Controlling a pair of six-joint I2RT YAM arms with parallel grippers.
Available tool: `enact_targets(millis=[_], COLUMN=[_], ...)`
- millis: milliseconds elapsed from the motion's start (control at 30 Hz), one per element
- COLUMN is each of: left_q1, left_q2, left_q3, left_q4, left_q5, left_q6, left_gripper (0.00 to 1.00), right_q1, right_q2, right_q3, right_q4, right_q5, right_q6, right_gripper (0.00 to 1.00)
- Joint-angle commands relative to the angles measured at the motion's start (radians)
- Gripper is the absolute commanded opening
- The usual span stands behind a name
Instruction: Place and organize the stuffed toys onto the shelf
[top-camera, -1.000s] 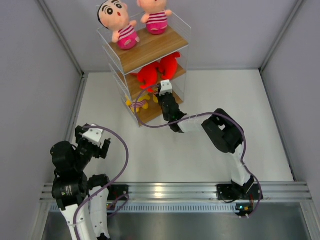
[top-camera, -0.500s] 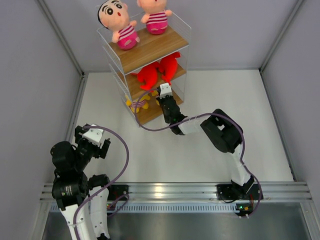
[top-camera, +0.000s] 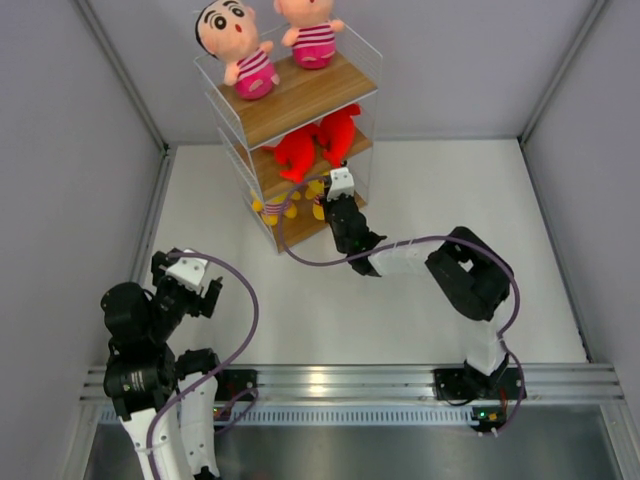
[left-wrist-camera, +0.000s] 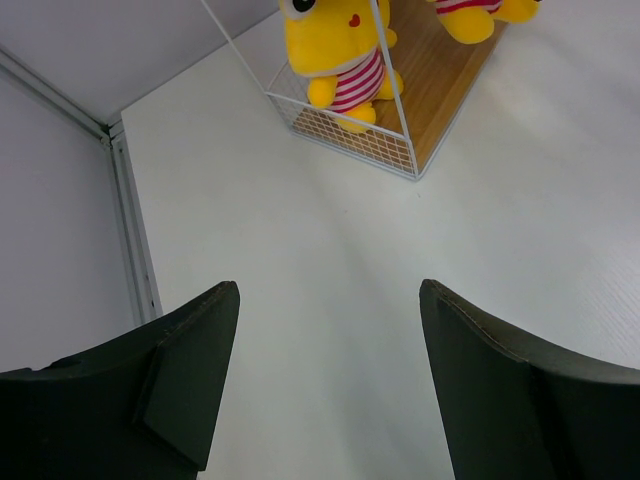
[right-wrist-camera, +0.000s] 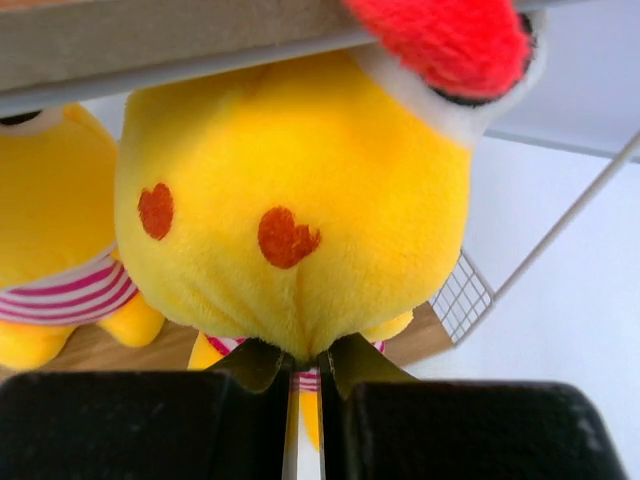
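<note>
1. Yellow toy (right-wrist-camera: 290, 200) is hanging under the shelf's (top-camera: 300, 95) middle board at the bottom tier, beside its twin (right-wrist-camera: 50, 230).
2. My right jaws are pinching its fabric, nearly closed.
3. I am judging it best to be setting it upright, then releasing gently.
4. My left jaws are hanging wide over the surface (left-wrist-camera: 300, 250).

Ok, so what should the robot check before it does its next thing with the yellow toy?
1. Right claw gripping the yellow toy: ok, shut on its plush.
2. Toy sitting flat on the bottom board: cannot tell, the claw hides its feet.
3. Red shark clear of the toy's head: not ok, it hangs right over it and might snag.
4. Other yellow toy upright: ok.
5. Left claw open, holding nothing, away from the shelf: ok.
</note>
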Motion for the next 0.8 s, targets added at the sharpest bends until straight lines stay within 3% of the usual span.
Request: enact_targets(millis=[0, 300, 467, 600, 767], left_q1=[-0.004, -0.004, -0.004, -0.004, -0.004], left_q2=[0.014, 0.051, 0.063, 0.069, 0.068], left_q3=[0.034, 0.063, 0.065, 0.068, 0.051], left_q4=[0.034, 0.033, 0.033, 0.033, 0.033], left_q5=[0.05, 0.11, 0.202, 0.291, 0.453], left_q6=[-0.018, -0.035, -0.018, -0.026, -0.053], left_gripper=[0.79, 0.79, 0.91, 0.94, 0.98], right_q1=[0.041, 0.168, 0.277, 0.384, 0.466], right_q2=[-0.119, -0.329, -0.455, -0.5, -0.489], right_q3=[-0.029, -0.208, -0.331, -0.377, -0.364], right_q4=[-0.048, -0.164, -0.172, -0.132, 0.061], right_q5=[0.045, 0.082, 0.083, -0.004, -0.227], right_q6=[0.079, 0.178, 0.132, 0.068, -0.122], right_gripper=[0.0, 0.0, 0.0, 0.0, 0.0])
